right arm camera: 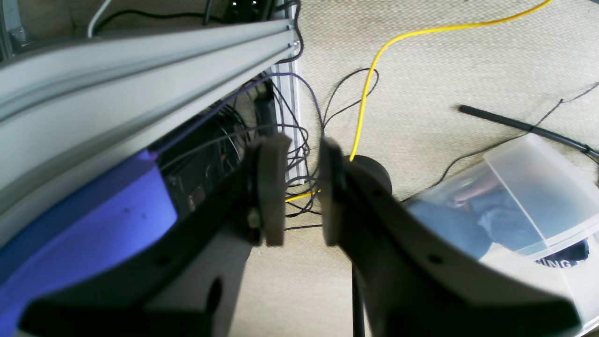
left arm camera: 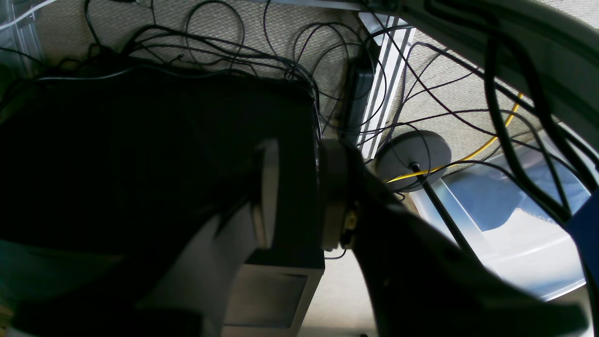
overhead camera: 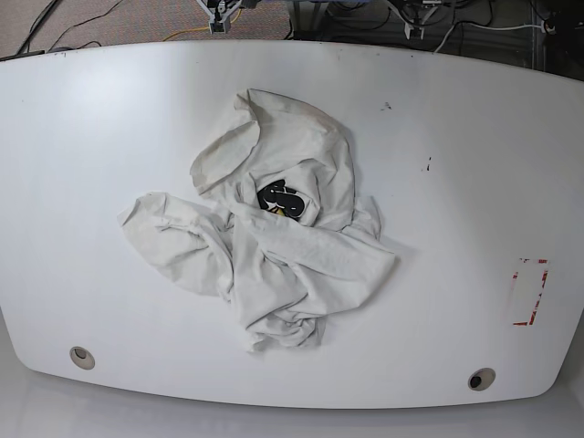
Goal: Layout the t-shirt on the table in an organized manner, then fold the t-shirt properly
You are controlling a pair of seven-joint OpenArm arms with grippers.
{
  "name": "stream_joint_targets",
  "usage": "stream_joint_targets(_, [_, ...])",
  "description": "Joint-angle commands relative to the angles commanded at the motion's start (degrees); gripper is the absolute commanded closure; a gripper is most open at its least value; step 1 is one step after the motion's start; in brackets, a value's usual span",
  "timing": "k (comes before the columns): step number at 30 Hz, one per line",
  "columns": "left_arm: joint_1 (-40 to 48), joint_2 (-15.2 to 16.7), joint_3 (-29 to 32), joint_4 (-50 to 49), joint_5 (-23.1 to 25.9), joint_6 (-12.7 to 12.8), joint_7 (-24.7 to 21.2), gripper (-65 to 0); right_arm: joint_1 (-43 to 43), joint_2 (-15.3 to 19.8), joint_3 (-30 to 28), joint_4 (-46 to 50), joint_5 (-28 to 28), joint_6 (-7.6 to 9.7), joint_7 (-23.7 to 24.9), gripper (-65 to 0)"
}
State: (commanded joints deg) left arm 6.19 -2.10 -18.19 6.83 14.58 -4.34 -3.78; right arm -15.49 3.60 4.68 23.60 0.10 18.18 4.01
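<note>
Beige woven carpet floor [right arm camera: 444,70] beneath, strewn with tangled thin black cables [left arm camera: 210,42]. At 1 o'clock in the right wrist view, a bright yellow cable [right arm camera: 374,70] curving down to a round dark grey disc base [right arm camera: 372,171]. At 4 o'clock, a translucent plastic storage bin [right arm camera: 529,187] with blue cloth [right arm camera: 468,224] inside. At 10 o'clock, a grey aluminium extrusion rail [right arm camera: 140,61].
</note>
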Motion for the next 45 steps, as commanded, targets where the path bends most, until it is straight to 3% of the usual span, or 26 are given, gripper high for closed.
stream_joint_targets(24, [0.05,0.03,-5.11,2.13,-0.02,0.15,0.52,-13.9,-0.38,0.22,-0.13,-0.25,-0.03,-0.29,0.0,-11.9])
stream_joint_targets(38, [1.3,0.4,-3.09,4.02,0.11,0.4,0.88,-13.4,-0.58,0.7,0.19,-0.7,-0.02,-0.87,1.19,-11.9])
stream_joint_targets(39, [0.97,-0.5,-3.48,2.1,-0.3,0.25,0.58,-13.2,0.58,-0.83,-0.07,-0.35,0.12,-0.99,0.17,-11.7])
stream_joint_targets(45, [1.06,-0.94,-3.4,2.1,-0.3,0.25,0.58,-13.2,0.58,-0.83,-0.07,-0.35,0.12,-0.99,0.17,-11.6])
